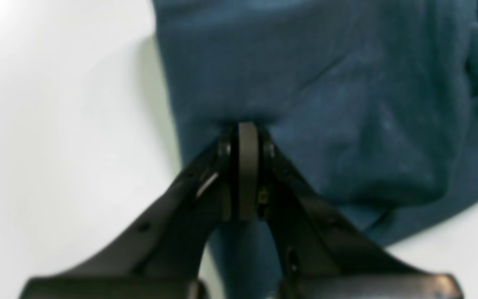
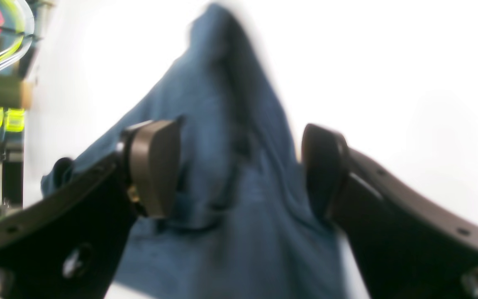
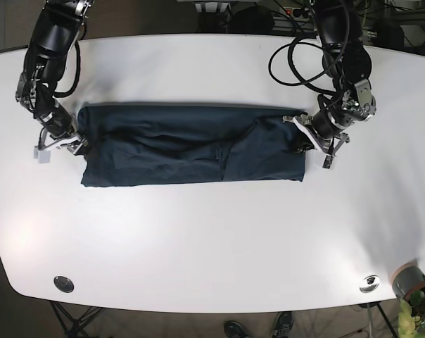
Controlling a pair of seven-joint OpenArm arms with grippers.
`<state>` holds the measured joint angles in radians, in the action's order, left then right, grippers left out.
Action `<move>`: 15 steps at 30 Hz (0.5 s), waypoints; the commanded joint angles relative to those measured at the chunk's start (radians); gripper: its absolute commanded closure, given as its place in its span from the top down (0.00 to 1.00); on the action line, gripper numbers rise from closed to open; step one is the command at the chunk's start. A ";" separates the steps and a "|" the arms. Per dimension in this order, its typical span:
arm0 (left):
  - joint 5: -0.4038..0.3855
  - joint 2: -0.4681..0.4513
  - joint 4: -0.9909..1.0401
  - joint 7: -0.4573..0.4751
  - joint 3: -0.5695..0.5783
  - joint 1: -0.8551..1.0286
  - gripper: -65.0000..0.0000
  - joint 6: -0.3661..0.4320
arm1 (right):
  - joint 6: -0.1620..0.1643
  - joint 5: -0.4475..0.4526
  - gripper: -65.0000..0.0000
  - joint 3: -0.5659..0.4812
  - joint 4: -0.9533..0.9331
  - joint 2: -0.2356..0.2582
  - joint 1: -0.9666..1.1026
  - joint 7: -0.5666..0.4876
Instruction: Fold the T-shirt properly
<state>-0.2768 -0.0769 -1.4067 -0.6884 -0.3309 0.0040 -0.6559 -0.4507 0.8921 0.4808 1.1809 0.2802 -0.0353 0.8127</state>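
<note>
T-shirt (image 3: 191,145): folded into a long dark blue band, lying across the upper middle of the white counter (image 3: 212,246).
Left gripper (image 1: 247,137): at the band's right end in the base view, jaws clenched on the cloth edge.
Right gripper (image 2: 239,166): at the band's left end, jaws spread apart, blue cloth between them.

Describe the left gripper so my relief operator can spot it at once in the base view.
Start at the white table and follow the dark blue T-shirt to its right-hand end. The left gripper is shut on that edge; the right gripper is open.
</note>
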 commanded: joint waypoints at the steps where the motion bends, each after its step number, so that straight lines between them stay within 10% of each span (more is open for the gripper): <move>1: -0.009 -0.011 -0.015 0.014 -0.003 -0.006 0.00 -0.005 | -0.004 0.005 0.66 -0.027 0.043 -0.012 -0.002 0.000; 15: -0.008 -0.037 -0.165 0.012 -0.007 0.044 0.00 0.002 | -0.003 0.003 0.60 -0.109 0.044 -0.054 -0.002 -0.006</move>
<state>-0.2699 -0.1093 -1.5814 -0.6994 -0.3374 0.0605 -0.6548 -0.4538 0.9024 0.3725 1.2156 0.2161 -0.0311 0.7925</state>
